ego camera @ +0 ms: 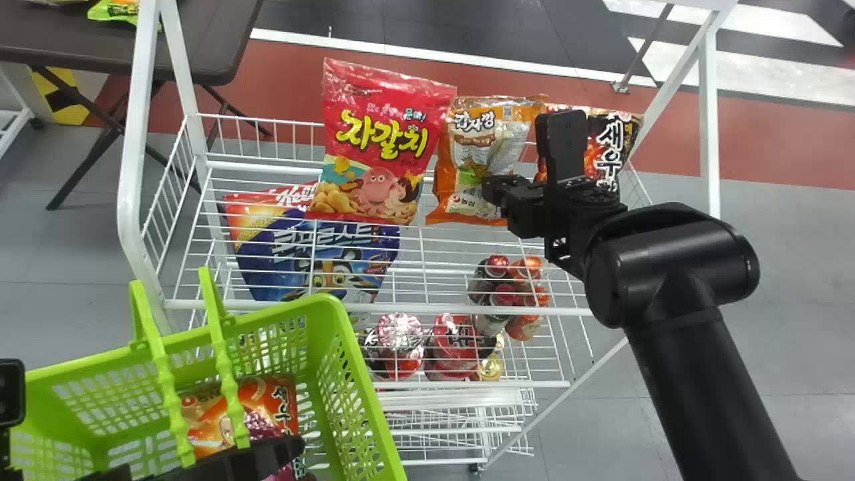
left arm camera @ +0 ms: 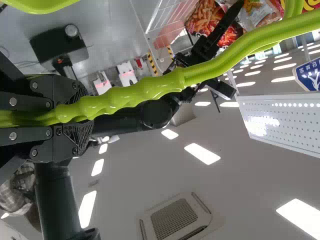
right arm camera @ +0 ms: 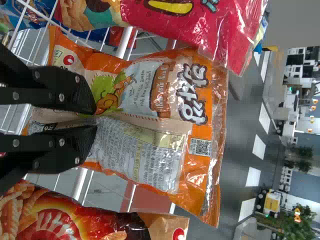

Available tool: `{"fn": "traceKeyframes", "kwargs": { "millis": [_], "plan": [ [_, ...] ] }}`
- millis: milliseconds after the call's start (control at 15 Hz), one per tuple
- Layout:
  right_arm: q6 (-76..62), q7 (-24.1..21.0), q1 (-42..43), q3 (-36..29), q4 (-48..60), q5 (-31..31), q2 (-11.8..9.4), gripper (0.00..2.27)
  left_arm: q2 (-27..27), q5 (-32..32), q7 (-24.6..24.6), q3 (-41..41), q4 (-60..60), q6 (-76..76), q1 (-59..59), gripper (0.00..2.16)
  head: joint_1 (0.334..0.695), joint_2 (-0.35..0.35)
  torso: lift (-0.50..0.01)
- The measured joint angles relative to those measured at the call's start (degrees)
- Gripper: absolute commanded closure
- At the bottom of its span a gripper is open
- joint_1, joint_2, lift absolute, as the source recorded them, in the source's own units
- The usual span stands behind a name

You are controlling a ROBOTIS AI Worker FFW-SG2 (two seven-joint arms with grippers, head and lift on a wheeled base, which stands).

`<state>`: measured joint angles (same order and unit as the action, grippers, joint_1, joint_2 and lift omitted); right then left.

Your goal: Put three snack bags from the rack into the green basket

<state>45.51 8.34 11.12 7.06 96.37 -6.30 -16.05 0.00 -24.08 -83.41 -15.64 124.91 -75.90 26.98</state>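
Note:
In the head view my right gripper (ego camera: 495, 192) is at the orange-and-silver snack bag (ego camera: 475, 143) on the rack's upper shelf. The right wrist view shows this gripper (right arm camera: 95, 117) shut on the same bag (right arm camera: 145, 95), whose front is creased between the fingers. The green basket (ego camera: 361, 387) is at the lower left, holding an orange snack bag (ego camera: 207, 414) with something purple beside it. My left gripper (ego camera: 267, 455) is low over the basket; in the left wrist view this gripper (left arm camera: 82, 114) is shut on the basket handle (left arm camera: 135, 95).
The white wire rack (ego camera: 427, 310) also holds a red bag (ego camera: 381, 147) and a black-and-red bag (ego camera: 604, 133) on either side, with a blue bag (ego camera: 314, 254) nearer. Cups (ego camera: 454, 344) and bottles (ego camera: 507, 294) sit lower. A dark table (ego camera: 200, 40) stands behind left.

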Motion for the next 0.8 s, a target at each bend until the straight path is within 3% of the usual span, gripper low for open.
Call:
{"fn": "traceKeyframes", "kwargs": {
  "millis": [800],
  "plan": [
    [13.7, -1.1, -6.4, -7.2, 19.6, -3.5, 0.0, 2.25, 0.0, -0.3, -0.4, -0.5, 0.0, 0.0, 0.3, 2.15, 0.695, -0.255, 0.000]
  ]
}}
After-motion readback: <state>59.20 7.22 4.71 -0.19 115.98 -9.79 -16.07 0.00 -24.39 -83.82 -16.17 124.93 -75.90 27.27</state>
